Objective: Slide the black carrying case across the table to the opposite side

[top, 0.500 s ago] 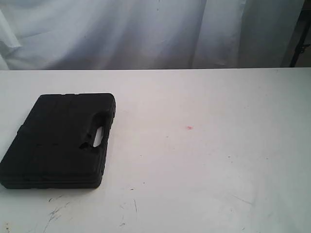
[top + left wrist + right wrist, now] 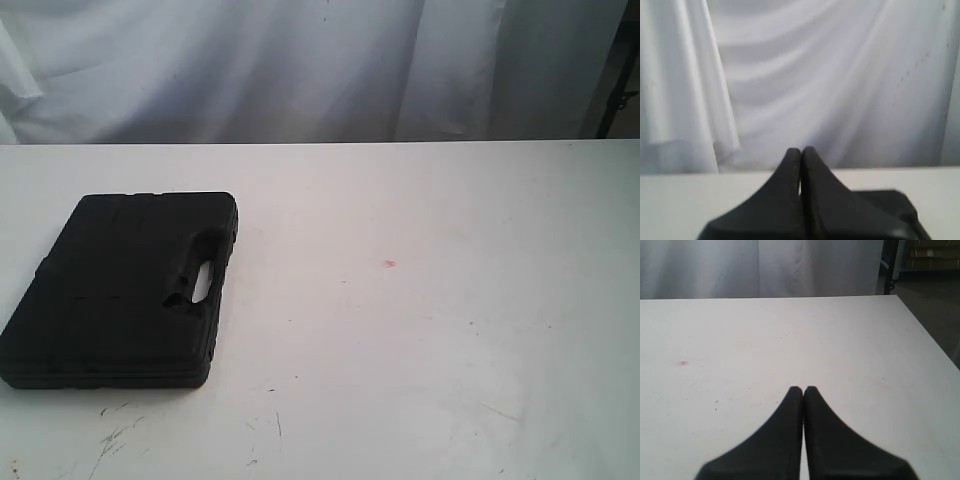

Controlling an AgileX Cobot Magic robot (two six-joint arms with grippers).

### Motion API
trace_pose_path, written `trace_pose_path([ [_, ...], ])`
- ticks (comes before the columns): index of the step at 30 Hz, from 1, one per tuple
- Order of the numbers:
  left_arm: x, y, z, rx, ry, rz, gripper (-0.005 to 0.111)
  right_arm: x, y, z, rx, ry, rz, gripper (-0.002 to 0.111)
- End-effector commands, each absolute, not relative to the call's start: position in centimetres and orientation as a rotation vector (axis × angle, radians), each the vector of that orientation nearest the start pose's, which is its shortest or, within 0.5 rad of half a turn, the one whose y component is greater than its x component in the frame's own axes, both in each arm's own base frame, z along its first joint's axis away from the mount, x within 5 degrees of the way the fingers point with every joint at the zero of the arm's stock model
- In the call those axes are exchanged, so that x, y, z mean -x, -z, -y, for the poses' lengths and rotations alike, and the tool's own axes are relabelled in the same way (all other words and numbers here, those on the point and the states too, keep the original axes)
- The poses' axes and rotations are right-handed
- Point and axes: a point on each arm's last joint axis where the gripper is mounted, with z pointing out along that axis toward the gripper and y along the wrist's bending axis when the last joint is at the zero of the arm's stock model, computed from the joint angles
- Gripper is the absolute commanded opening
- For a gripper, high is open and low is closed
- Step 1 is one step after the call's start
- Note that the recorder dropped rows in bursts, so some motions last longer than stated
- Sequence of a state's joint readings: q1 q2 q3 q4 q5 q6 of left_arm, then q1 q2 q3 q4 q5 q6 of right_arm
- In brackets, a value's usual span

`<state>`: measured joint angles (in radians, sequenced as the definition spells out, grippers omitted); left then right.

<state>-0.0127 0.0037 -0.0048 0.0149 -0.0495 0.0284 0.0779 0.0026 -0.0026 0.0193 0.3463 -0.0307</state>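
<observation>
The black carrying case [image 2: 125, 290] lies flat on the left side of the white table [image 2: 420, 330], its handle slot facing the middle. Neither arm shows in the exterior view. In the left wrist view my left gripper [image 2: 801, 150] is shut and empty, held above the table, with a corner of the case [image 2: 890, 205] showing just past its fingers. My right gripper [image 2: 803, 389] is also shut and empty, over bare table [image 2: 790, 340] with nothing near it.
A white curtain [image 2: 300, 70] hangs behind the table's far edge. A tiny red spot [image 2: 389, 263] marks the tabletop near the middle, and dark scuffs [image 2: 115, 435] lie near the front edge. A dark stand [image 2: 888, 265] is beyond the table's far right corner.
</observation>
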Motion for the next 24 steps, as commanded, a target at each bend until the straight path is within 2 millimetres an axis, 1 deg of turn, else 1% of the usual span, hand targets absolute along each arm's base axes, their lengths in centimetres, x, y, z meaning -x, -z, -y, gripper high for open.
trace_pose_path([
  [1, -5.1, -23.8, 0.1, -0.026, -0.016, -1.208, 0.0, -5.3, -18.2, -0.4, 0.09, -0.043, -1.826, 0.0],
  [4, -4.9, -24.2, 0.1, -0.025, -0.016, -1.16, 0.0, -5.3, -18.2, -0.4, 0.09, -0.043, -1.826, 0.0],
  [9, -4.9, -24.1, 0.1, -0.023, -0.013, -1.166, 0.0, -5.3, -18.2, -0.4, 0.09, -0.043, -1.826, 0.0],
  [13, -4.9, -24.3, 0.1, 0.01, 0.039, -1.148, 0.0, -5.3, -18.2, -0.4, 0.09, -0.043, -1.826, 0.0],
  [15, -4.9, -24.2, 0.1, 0.03, 0.067, -1.18, 0.0, -5.3, -18.2, -0.4, 0.09, -0.043, -1.826, 0.0],
  [17, -4.8, -25.3, 0.0, 0.055, 0.093, -1.22, 0.0, -5.3, -18.2, -0.4, 0.09, -0.043, -1.826, 0.0],
  [19, -4.3, -26.8, 0.0, 0.06, 0.099, -1.24, 0.0, -5.3, -18.2, -0.4, 0.09, -0.043, -1.826, 0.0],
  [23, -3.0, -30.3, 0.0, 0.052, 0.095, -1.196, 0.0, -5.3, -18.2, -0.4, 0.09, -0.043, -1.826, 0.0],
  [24, -2.9, -31.0, 0.0, 0.052, 0.095, -1.2, 0.0, -5.3, -18.2, -0.4, 0.09, -0.043, -1.826, 0.0],
])
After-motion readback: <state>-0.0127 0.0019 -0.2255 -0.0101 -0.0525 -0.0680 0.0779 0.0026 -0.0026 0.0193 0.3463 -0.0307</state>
